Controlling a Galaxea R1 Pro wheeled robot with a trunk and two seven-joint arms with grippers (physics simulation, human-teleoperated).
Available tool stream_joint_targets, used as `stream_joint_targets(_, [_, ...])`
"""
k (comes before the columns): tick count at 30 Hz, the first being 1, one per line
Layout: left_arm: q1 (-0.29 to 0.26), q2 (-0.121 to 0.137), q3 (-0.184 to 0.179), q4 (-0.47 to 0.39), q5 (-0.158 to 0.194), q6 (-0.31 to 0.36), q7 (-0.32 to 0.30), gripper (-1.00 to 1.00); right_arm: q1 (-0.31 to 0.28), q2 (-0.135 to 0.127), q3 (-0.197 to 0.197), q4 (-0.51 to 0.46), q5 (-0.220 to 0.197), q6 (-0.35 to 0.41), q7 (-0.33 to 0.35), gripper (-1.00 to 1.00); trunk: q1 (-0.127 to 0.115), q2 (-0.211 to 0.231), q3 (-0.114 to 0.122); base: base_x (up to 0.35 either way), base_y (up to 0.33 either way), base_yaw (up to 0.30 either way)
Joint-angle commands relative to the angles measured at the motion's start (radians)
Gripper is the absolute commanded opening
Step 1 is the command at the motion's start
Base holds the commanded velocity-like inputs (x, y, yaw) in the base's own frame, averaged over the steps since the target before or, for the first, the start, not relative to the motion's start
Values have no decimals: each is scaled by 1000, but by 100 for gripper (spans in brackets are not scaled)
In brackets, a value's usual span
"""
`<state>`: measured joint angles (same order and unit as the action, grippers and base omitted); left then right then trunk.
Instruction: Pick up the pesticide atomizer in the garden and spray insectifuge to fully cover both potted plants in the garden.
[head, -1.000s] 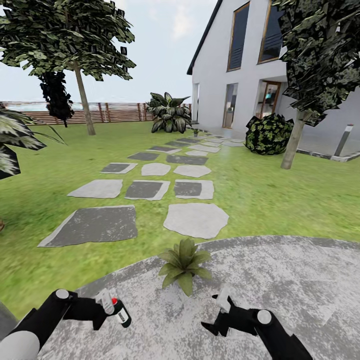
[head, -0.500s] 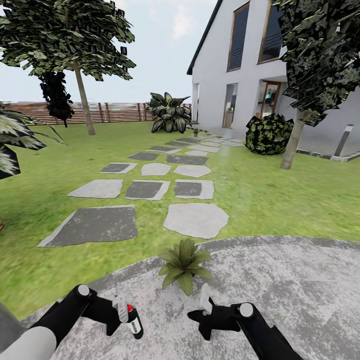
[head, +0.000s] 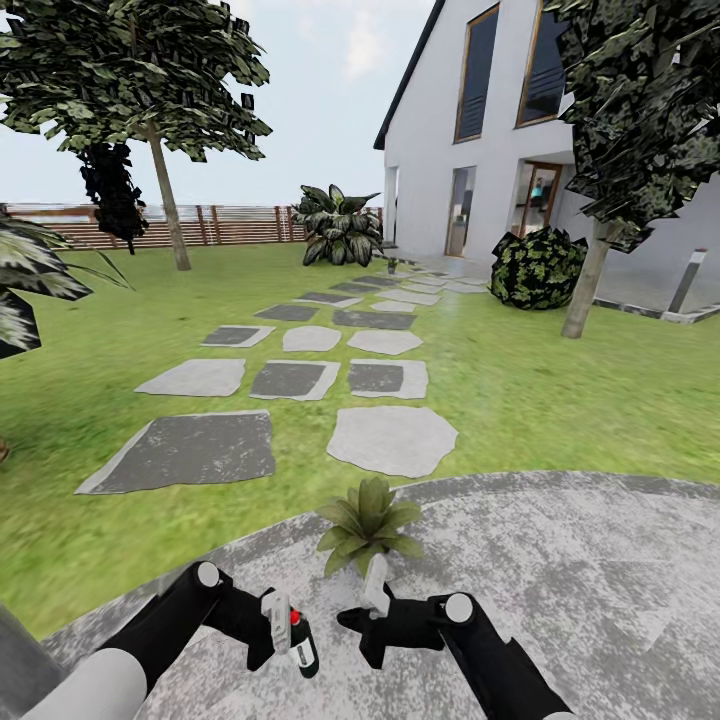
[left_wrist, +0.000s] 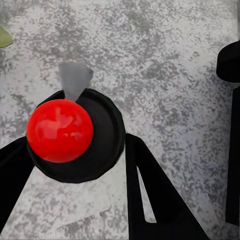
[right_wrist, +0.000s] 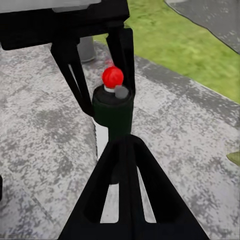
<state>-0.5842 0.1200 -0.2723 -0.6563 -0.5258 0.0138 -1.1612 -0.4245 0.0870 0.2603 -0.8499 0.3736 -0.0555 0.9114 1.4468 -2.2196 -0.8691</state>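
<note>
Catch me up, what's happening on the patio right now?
The left end effector grips the pesticide atomizer, a dark bottle with a red top, low over the round grey patio. The right end effector sits close beside it and appears shut with nothing in it, its fingers pointing at the bottle in the right wrist view. One potted plant stands just ahead of both arms at the patio's edge, with stepping stones running toward the house.
</note>
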Motion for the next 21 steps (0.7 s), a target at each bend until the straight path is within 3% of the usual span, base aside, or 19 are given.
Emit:
stream_joint_targets(1, [0, -1, -4, -3, -2, 2, -1, -100, 0, 3, -1, -1, 10, -6, 2, -100, 0, 0, -1, 0, 0, 0])
stream_joint_targets(6, [0, -14, -11, -6, -2, -2, -2, -100, 0, 10, -1, -2, 10, -6, 1, -100, 0, 0, -1, 0, 0, 0])
stream_joint_targets(12, [1, -16, -56, -5, -1, -9, -8, -100, 0, 12, -1, -2, 10, -6, 1, -100, 0, 0, -1, 0, 0, 0])
stream_joint_targets(21, [-1, -14, -63, -6, 2, -14, -15, -100, 0, 10, -1, -2, 11, -6, 1, -100, 0, 0, -1, 0, 0, 0])
